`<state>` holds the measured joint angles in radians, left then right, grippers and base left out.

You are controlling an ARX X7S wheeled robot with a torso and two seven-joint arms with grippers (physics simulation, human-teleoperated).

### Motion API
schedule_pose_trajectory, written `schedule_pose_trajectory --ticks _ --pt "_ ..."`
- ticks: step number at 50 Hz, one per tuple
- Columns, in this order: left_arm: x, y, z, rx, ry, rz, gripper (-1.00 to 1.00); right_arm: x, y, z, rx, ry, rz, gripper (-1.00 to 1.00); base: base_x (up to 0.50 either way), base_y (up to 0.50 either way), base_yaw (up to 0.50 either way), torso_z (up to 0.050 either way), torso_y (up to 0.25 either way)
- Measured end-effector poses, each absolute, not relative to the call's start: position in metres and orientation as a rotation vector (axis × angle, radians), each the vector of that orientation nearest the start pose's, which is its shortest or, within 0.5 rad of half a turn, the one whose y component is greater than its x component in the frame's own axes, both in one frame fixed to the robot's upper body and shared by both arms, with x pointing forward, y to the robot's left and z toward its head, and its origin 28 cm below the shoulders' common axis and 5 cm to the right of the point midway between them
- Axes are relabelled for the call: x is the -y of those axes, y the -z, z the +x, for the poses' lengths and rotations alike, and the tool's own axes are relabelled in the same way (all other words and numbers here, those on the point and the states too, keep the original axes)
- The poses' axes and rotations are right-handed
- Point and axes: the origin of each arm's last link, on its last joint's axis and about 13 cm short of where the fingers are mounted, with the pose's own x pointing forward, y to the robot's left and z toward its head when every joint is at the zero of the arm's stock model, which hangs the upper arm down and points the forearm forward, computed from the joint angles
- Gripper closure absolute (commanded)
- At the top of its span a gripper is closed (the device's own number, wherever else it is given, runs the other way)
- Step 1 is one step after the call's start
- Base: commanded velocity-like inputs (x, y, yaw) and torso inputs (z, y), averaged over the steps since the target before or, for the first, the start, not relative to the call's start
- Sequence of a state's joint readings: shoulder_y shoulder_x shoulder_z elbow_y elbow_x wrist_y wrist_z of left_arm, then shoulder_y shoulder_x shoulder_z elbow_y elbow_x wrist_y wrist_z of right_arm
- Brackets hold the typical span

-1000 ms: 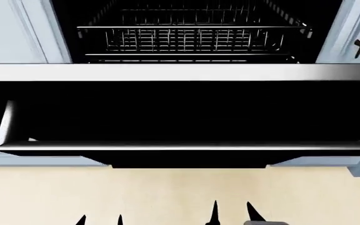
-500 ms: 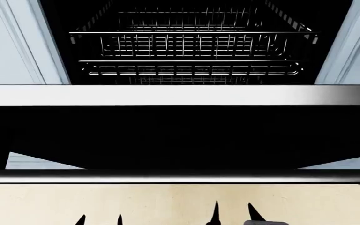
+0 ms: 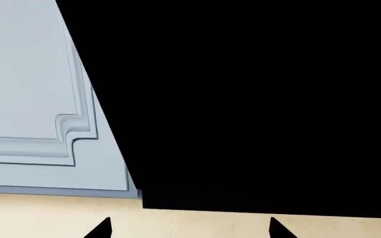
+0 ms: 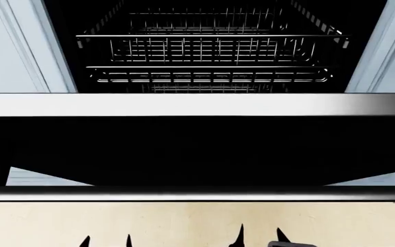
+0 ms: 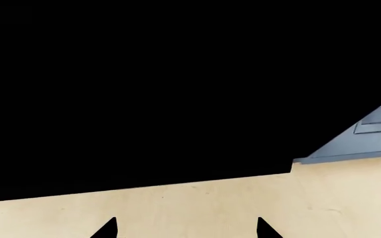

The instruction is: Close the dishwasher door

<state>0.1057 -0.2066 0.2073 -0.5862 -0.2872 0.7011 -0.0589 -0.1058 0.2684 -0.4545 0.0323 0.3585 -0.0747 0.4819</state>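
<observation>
The dishwasher door (image 4: 197,149) hangs open toward me, a wide black panel with a silver edge strip (image 4: 197,104) on top and a long brushed-steel bar handle (image 4: 197,193) along its near edge. It fills the left wrist view (image 3: 257,99) and the right wrist view (image 5: 144,89) as plain black. My left gripper (image 4: 106,241) and right gripper (image 4: 260,237) are below the handle, over the floor, not touching the door. Both are open and empty, with only the black fingertips showing in each view.
Wire racks (image 4: 211,49) sit inside the open dishwasher cavity behind the door. Pale blue moulded cabinet doors flank it on the left (image 4: 12,46) and right (image 4: 393,46); one shows in the left wrist view (image 3: 25,99). Beige floor (image 4: 197,221) lies below the handle.
Between one second and half a second ago the view shifted so the door and handle sit lower and larger. Since then only the fingertips shifted slightly.
</observation>
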Motion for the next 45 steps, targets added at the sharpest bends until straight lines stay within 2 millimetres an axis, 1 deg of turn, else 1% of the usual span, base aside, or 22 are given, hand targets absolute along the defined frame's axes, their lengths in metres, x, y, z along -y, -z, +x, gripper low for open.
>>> schedule_pose_trajectory --ticks 16,20,25,31,34,39,45 --pt "-0.245 0.073 0.142 0.041 -0.036 -0.043 -1.0 0.074 0.022 0.156 -0.203 0.067 -0.006 -1.0 0.0 0.0 0.0 0.0 0.0" --pt "-0.245 0.073 0.142 0.054 -0.036 -0.044 -1.0 0.077 0.023 0.159 -0.18 0.06 -0.044 -1.0 0.0 0.0 0.0 0.0 0.0" --pt "-0.245 0.073 0.142 0.072 -0.032 -0.045 -1.0 0.081 0.012 0.165 -0.15 0.048 -0.092 -1.0 0.0 0.0 0.0 0.0 0.0" --pt "-0.245 0.073 0.143 0.093 -0.027 -0.047 -1.0 0.086 -0.005 0.176 -0.114 0.037 -0.136 -1.0 0.0 0.0 0.0 0.0 0.0" --pt "-0.242 0.062 0.153 0.09 -0.033 -0.052 -1.0 0.088 -0.013 0.182 -0.096 0.034 -0.155 -1.0 0.0 0.0 0.0 0.0 0.0" --pt "-0.23 0.032 0.176 0.132 -0.023 -0.072 -1.0 0.091 -0.025 0.191 -0.071 0.032 -0.183 -1.0 0.0 0.0 0.0 0.0 0.0" --pt "-0.222 0.002 0.19 0.172 -0.013 -0.075 -1.0 0.094 -0.04 0.2 -0.047 0.029 -0.21 -1.0 0.0 0.0 0.0 0.0 0.0"
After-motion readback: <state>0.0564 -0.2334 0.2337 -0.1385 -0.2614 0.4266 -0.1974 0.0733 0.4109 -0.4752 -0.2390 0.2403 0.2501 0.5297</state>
